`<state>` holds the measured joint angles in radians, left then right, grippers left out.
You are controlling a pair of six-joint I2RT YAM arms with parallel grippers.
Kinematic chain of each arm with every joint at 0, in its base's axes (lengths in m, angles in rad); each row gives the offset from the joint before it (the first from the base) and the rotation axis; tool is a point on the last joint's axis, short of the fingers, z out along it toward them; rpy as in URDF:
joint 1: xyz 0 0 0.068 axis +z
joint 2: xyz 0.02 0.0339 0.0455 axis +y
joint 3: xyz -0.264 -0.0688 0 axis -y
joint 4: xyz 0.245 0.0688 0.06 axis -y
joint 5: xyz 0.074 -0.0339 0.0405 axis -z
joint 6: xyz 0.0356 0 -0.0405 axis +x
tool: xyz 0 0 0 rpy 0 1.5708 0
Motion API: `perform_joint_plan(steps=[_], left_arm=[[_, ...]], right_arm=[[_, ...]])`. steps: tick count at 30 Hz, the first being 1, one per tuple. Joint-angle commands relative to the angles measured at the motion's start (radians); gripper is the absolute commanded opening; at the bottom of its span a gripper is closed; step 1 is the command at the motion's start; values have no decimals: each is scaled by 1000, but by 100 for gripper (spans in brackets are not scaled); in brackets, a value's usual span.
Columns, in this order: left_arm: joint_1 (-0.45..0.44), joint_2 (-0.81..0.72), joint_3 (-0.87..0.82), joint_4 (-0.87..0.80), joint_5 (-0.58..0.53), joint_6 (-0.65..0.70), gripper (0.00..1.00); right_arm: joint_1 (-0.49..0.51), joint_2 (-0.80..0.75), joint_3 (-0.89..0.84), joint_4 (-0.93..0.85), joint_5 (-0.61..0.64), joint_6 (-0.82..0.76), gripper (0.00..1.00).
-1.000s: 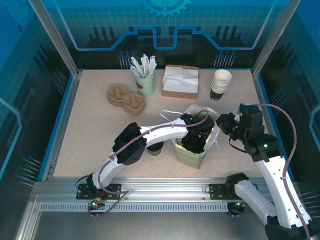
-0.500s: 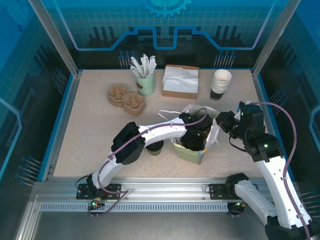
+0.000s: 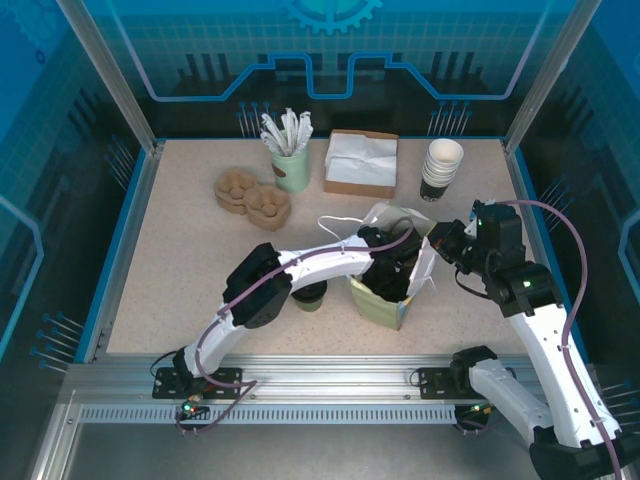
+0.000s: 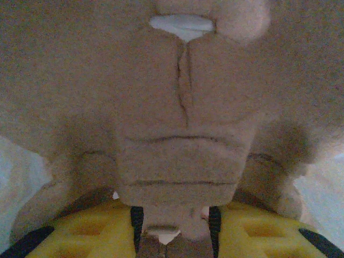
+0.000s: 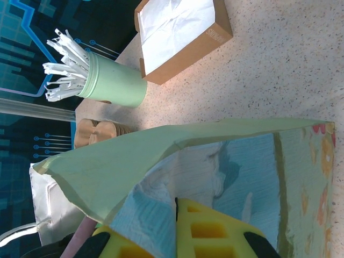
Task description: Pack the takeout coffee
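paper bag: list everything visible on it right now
The paper bag stands open on the table, right of centre. It is pale green outside with a paler bluish lining and a flower print along one edge. A white handle loop hangs out to the left. The left arm reaches down into its mouth; the right gripper is shut on its right wall.

Inside the paper bag [image 3: 385, 308], the left end effector [image 4: 174, 228] seems to grip a blurred brown shape [image 4: 183, 134].

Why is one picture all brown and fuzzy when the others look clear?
Left wrist view: a brown pulp piece sits very close to the lens, so it is out of focus. Right wrist view: the paper bag, straw cup and napkin box are sharp. Top view: even light, sharp.
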<state>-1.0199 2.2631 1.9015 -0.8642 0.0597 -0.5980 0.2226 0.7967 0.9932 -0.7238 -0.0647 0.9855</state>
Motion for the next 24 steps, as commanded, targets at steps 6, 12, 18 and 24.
perform_joint_plan(steps=[6, 12, 18, 24], left_arm=[[-12, -172, 45, -53, -36, 2, 40], [-32, -246, 64, -80, -78, 0, 39], [-38, -286, 95, -99, -106, -2, 39], [-40, -345, 129, -97, -120, 2, 39]], right_arm=[[8, 12, 29, -55, 96, 9, 0], [8, 44, 59, -87, 124, 16, 0], [8, 45, 78, -97, 134, 4, 0], [8, 25, 76, -83, 137, -55, 0]])
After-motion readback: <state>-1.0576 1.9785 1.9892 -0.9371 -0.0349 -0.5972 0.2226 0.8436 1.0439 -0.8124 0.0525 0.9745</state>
